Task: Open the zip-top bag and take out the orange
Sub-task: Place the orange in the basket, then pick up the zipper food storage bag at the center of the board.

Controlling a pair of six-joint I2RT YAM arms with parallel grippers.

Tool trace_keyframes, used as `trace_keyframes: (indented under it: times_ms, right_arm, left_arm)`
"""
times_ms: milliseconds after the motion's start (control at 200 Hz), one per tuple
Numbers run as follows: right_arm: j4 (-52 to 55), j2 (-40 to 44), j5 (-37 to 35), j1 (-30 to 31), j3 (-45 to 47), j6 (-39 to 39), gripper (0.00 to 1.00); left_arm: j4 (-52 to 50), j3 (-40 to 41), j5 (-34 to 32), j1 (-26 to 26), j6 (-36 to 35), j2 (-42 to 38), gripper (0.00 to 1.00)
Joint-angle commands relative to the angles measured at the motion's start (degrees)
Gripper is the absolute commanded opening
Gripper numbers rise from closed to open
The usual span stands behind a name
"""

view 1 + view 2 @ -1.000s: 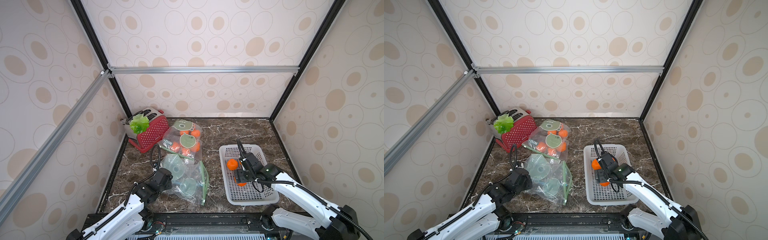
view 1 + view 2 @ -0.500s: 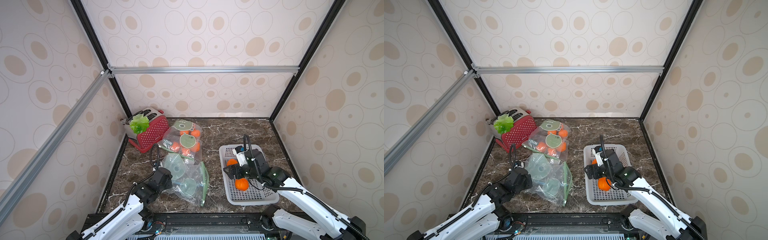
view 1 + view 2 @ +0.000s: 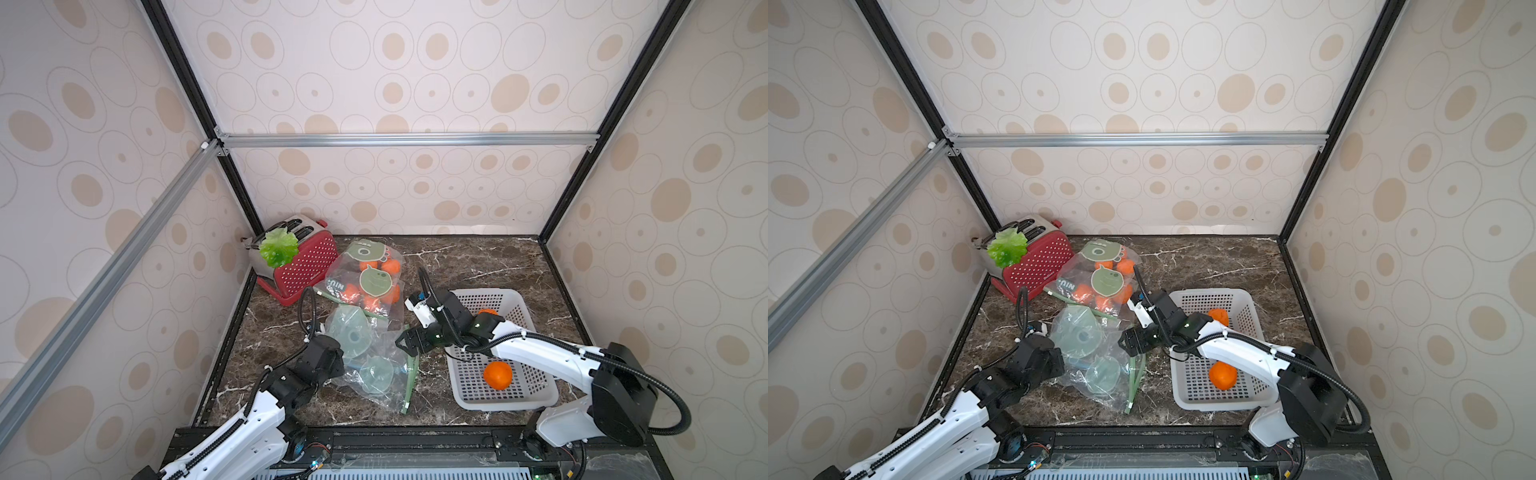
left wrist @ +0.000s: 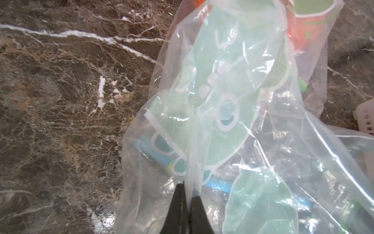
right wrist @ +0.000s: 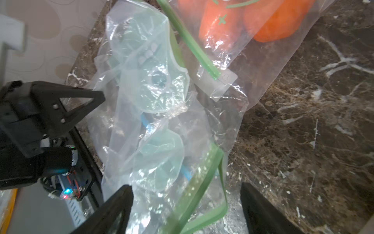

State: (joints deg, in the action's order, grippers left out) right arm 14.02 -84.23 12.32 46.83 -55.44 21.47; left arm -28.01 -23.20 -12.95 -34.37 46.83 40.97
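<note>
While the left end effector (image 4: 187, 190) clenches the zip-top bag (image 3: 374, 372), the right end effector (image 5: 186, 188) gapes empty.
Two oranges lie in the white basket (image 3: 511, 400).

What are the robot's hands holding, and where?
The left hand pinches the empty bag by its clear plastic, opposite the green zip. The right hand holds nothing.

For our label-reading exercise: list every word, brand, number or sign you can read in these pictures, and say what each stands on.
"NIU": white letters on the bag of oranges, seen in both top views; the plastic is creased, so the reading is uncertain.
Toaster: tiny print on its red side, too small to read.
Empty bag: cartoon faces only, no legible words.
</note>
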Motion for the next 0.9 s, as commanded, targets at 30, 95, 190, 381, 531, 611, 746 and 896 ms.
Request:
trace_keyframes:
  times_ms: [30, 95, 190, 381, 531, 611, 746, 896]
  right_arm:
    - [-1.7, -2.6, -2.6, 0.3, -2.5, -0.6, 0.89]
    - [-1.0, -4.8, 1.4, 0.3, -4.2, -1.7, 0.87]
    - [-1.5, -7.0, 6.0, 0.3, -5.0, -1.9, 0.76]
    - [-5.3, -7.0, 12.1, 0.3, -4.3, -2.5, 0.45]
    - [-3.3, -5.5, 8.8, -0.2, -6.1, -4.6, 0.1]
    - [-4.3, -4.1, 7.2, -2.1, -6.7, -4.1, 0.02]
    - [-7.4, -1.8, 6.5, -8.4, -8.2, -3.3, 0.0]
    - [-11.8, 0.4, 7.5, -16.8, -11.4, -1.4, 0.0]
  left_arm:
    - [-1.3, -0.4, -0.8, 0.6, -0.1, -0.7, 0.08]
    - [-1.1, -0.6, -0.8, 0.5, 0.0, -0.4, 0.07]
    - [-1.0, -0.8, -0.8, 0.6, -0.2, 0.1, 0.08]
    - [-1.4, -0.4, -0.7, 0.5, -0.1, -0.9, 0.09]
    - [-2.9, -1.2, -0.5, 0.5, -1.1, -2.6, 0.45]
    - [-4.4, -2.4, -0.5, 0.5, -2.6, -3.9, 0.67]
    - [-9.7, -4.9, -4.9, 0.6, -4.1, -7.2, 0.95]
    - [-11.6, -5.3, -8.1, 0.5, -3.7, -11.4, 0.99]
